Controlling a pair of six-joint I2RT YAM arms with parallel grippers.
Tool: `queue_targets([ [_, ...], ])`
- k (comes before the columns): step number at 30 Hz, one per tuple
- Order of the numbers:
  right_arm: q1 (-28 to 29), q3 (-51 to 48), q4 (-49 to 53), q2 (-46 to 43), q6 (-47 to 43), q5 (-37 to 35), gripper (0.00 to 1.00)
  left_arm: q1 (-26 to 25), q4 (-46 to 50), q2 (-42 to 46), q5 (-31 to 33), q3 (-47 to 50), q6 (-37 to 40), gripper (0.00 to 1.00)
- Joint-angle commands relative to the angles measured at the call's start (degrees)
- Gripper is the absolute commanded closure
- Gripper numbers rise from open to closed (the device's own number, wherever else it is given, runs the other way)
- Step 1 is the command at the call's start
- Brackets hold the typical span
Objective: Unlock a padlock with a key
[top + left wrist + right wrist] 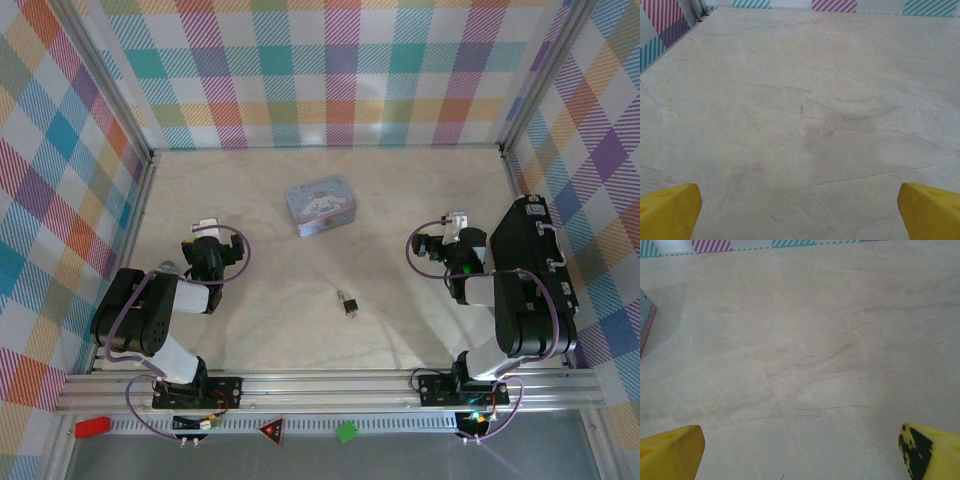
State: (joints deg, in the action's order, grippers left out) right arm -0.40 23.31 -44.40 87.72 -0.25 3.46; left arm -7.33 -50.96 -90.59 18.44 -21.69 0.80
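Both hands (206,230) (455,224) open, arms folded

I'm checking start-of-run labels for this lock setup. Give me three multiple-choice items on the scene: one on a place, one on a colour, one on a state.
1. Where does the padlock lie?
A. on top of the tin
B. on the table between the arms, nearer them than the tin
C. in a gripper

2. What colour is the tin's lid?
A. red
B. light blue
C. black

3. How do the left gripper and right gripper stand?
A. both open, empty
B. left shut on the padlock
C. both shut

Answers:
1 B: it sits on bare tabletop below the tin in the top view.
2 B: the lid is pale blue.
3 A: each wrist view has tabletop between wide-apart yellow fingertips.
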Motion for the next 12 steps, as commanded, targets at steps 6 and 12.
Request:
queue_targets([
  [6,0.12,0.95,-1.74,0.12,0.77,0.18,0.01,0.47,-0.64,0.06,-0.95,-0.88,-0.18,0.00],
  [12,0.40,0.54,-2.25,-0.09,0.98,-2.13,0.01,0.48,-0.75,0.08,-0.99,-0.75,-0.12,0.00],
])
